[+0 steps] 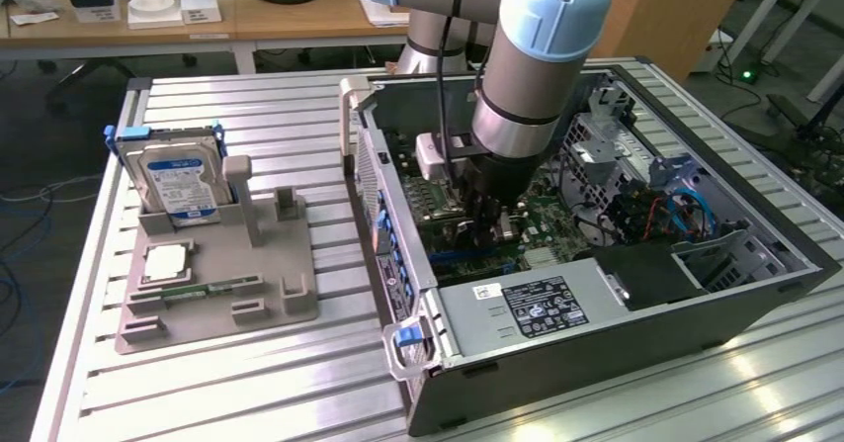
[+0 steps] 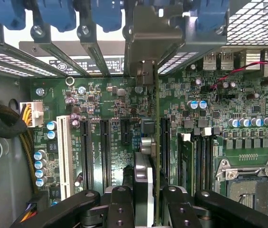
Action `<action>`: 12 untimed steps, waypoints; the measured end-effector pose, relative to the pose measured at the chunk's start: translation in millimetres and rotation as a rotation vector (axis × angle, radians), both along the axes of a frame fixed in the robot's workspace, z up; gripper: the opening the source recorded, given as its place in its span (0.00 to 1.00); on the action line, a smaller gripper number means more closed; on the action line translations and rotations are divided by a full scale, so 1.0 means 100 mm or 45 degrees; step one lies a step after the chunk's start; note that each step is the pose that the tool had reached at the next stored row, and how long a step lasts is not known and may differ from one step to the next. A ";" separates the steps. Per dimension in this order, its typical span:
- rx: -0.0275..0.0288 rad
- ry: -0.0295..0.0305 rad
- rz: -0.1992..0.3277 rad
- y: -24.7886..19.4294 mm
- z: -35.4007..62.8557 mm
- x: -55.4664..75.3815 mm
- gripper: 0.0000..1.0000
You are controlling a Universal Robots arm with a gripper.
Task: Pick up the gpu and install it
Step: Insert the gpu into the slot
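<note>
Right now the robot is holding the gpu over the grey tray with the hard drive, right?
Not quite. In the exterior view the gripper is down inside the open computer case, not over the grey tray. The wrist view shows the gpu held edge-on above the motherboard.

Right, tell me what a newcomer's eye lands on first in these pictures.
First the big arm reaching down into the open computer case on the slatted table, its gripper closed on the gpu, held edge-on over the green motherboard. Next, at the exterior view's left, the grey holder with a silver hard drive standing upright in it.
</note>
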State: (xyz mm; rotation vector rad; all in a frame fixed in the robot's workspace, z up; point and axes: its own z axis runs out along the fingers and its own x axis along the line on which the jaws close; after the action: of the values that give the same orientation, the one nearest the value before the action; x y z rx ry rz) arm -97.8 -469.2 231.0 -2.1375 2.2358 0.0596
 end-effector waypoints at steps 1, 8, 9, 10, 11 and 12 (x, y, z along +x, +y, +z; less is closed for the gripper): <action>0.0002 0.0000 0.000 0.000 0.000 0.00 0.28; 0.0003 -0.0001 0.004 0.002 0.000 0.00 0.28; 0.0001 0.0000 0.006 0.003 0.000 0.00 0.28; 0.0001 0.0000 0.008 0.003 0.000 0.00 0.28; 0.0001 0.0001 0.009 0.003 0.000 0.00 0.28; 0.0002 0.0000 0.009 0.005 0.000 0.00 0.28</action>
State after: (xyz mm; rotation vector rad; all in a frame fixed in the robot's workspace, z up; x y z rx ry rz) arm -97.8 -468.8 231.0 -2.1456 2.2280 0.0600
